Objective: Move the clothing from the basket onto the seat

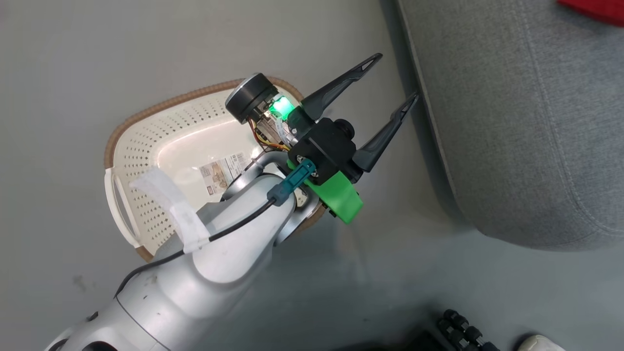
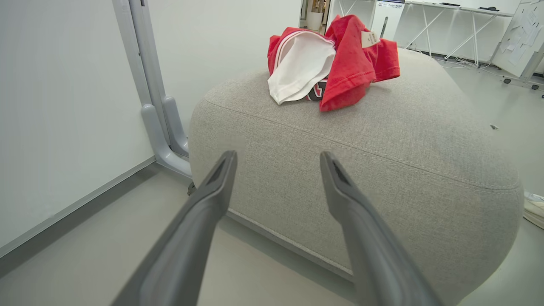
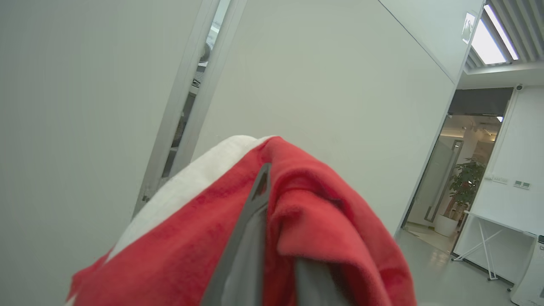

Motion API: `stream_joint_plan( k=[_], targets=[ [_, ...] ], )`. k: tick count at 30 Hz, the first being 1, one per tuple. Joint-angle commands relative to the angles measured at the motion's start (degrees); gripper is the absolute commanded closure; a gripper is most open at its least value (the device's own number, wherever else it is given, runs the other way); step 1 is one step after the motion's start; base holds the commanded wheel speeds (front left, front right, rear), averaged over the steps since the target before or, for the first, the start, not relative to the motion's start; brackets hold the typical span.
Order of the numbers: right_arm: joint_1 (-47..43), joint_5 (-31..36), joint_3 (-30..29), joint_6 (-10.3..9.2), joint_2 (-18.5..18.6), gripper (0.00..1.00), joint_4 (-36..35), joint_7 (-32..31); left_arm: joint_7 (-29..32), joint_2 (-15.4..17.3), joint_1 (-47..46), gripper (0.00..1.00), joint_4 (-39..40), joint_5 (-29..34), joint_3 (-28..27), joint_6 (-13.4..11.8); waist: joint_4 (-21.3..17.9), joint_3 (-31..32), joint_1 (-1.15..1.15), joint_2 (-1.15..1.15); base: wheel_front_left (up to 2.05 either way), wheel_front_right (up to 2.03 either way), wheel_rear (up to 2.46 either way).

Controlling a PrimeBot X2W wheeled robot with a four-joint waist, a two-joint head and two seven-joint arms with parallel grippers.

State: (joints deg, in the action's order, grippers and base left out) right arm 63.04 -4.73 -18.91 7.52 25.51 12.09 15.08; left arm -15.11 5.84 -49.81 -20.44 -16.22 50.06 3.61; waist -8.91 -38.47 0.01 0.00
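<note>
The cream basket [image 1: 141, 161] sits on the floor, its inside bare apart from a paper label [image 1: 222, 173]. My left gripper [image 1: 396, 78] hangs open and empty above the basket's right end, fingertips close to the grey seat [image 1: 526, 122]. In the left wrist view that left gripper [image 2: 277, 156] points at the seat's side [image 2: 361, 140], where a heap of red and white clothing [image 2: 335, 59] with a white tag [image 2: 369, 39] lies on top. A corner of the red clothing [image 1: 592, 9] shows at the head view's top right. My right gripper [image 3: 272, 191] is shut on a red and white garment [image 3: 314, 212] draped over its fingers.
A white wall panel with a grey metal post foot [image 2: 163, 127] stands left of the seat. A white shoe [image 1: 538, 343] and a black ribbed object [image 1: 463, 331] lie at the head view's lower right. White desks [image 2: 446, 25] stand beyond the seat.
</note>
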Motion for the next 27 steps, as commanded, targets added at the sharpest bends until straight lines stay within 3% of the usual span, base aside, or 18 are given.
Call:
stream_joint_plan(
  k=[1, 7, 20, 27],
  targets=[
    [1.11, -0.5, -0.75, -0.06, 1.17, 1.0, 1.63, 0.12, 0.02, -0.03, -0.94, 0.0, -0.12, 0.63, -0.04, 0.31, 0.58, -1.49, -0.01, 0.0, 0.0, 0.0, 0.0],
    [3.52, -1.26, -0.72, -0.05, 3.11, 1.0, 9.79, 0.12, -0.01, 0.17, -1.36, 0.0, -0.51, 0.81, 0.04, 0.35, 0.47, -3.0, -0.01, 0.0, 0.0, 0.0, 0.0],
    [-1.44, -0.12, -2.44, -0.06, 1.81, 1.0, 24.46, 0.12, -0.03, -0.05, -2.77, 0.0, -0.33, 1.08, 0.15, 0.17, 1.79, -5.72, -0.01, 0.0, 0.0, 0.0, 0.0],
    [-3.41, -1.42, -1.86, -0.06, 0.14, 1.0, 29.06, 0.12, -0.04, 0.15, -2.66, 0.0, -0.35, 1.13, -0.31, 0.16, 1.6, -5.41, -0.01, 0.0, 0.0, 0.0, 0.0]
  ],
)
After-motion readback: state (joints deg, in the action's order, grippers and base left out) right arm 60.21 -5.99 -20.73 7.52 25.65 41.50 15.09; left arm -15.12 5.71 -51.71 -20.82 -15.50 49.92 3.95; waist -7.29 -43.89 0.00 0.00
